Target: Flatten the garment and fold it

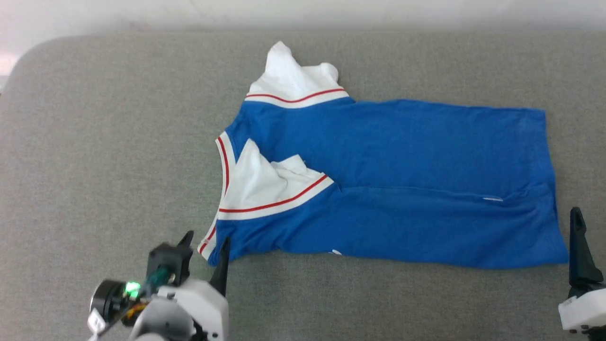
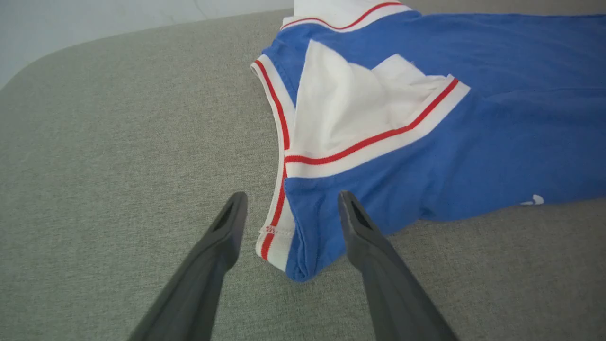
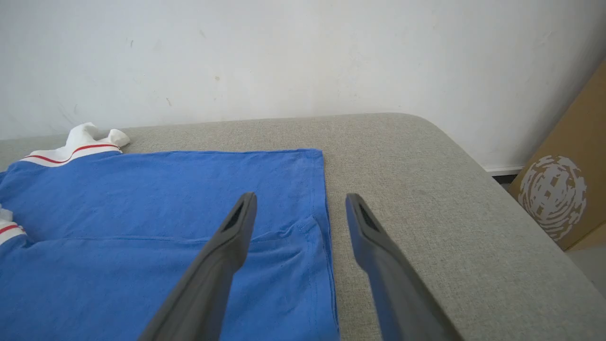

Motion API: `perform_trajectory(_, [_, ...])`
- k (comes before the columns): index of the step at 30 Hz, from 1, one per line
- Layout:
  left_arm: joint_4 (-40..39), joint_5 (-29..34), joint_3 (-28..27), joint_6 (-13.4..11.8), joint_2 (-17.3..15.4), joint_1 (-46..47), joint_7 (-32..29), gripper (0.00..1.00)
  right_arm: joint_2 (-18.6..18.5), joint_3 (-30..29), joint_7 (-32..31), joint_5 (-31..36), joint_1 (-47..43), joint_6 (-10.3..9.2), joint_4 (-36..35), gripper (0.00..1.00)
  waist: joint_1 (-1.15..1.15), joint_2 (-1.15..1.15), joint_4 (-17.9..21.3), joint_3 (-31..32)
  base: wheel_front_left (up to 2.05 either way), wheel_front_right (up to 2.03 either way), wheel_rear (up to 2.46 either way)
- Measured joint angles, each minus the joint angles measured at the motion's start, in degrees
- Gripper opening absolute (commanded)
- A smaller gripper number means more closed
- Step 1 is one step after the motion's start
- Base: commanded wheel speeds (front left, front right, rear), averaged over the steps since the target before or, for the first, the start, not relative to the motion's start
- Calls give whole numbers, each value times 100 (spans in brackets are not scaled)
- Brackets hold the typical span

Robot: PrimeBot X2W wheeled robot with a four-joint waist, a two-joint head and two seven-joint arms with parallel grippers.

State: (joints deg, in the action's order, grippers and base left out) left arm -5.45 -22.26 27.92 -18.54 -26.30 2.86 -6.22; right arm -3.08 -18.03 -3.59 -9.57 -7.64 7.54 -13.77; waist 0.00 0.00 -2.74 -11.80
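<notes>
The garment (image 1: 402,189), blue with white sleeves, lies partly folded lengthwise.

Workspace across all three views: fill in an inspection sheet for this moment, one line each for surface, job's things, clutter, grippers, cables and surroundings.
Surface: grey fabric surface, rounded corners.
Job's things: blue T-shirt lies spread lengthwise, near side folded over; near sleeve folded onto the body; far sleeve sticks out, rumpled.
Clutter: nothing seen.
Grippers: left gripper open, straddling the collar-end corner; right gripper open, straddling the hem edge; neither holds anything.
Cables: nothing seen on the surface.
Surroundings: white wall behind; cardboard panel with a pale round print beyond the right end.
</notes>
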Motion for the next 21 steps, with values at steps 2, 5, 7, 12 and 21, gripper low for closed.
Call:
perform_trajectory(2, [129,-10,56,65,-27,216,-357,100,0,10,-9,-8,45,0,11,100,0,0,9,-91,0,0,0])
perform_trajectory(5, [336,-11,156,81,-74,400,-890,100,1,21,-25,-11,61,0,56,100,0,0,36,-227,0,0,0])
perform_trajectory(7, [444,-11,208,75,-98,444,-1206,100,1,40,-25,-18,79,0,99,100,0,0,69,-308,0,0,0])
perform_trajectory(12, [510,-213,196,69,-120,559,-1658,100,1,67,-24,-18,166,0,145,100,0,0,190,-438,0,0,0])
perform_trajectory(21, [620,-589,1,81,68,513,-1369,0,-176,275,-149,-63,364,0,158,100,-1,0,329,-475,0,0,0])
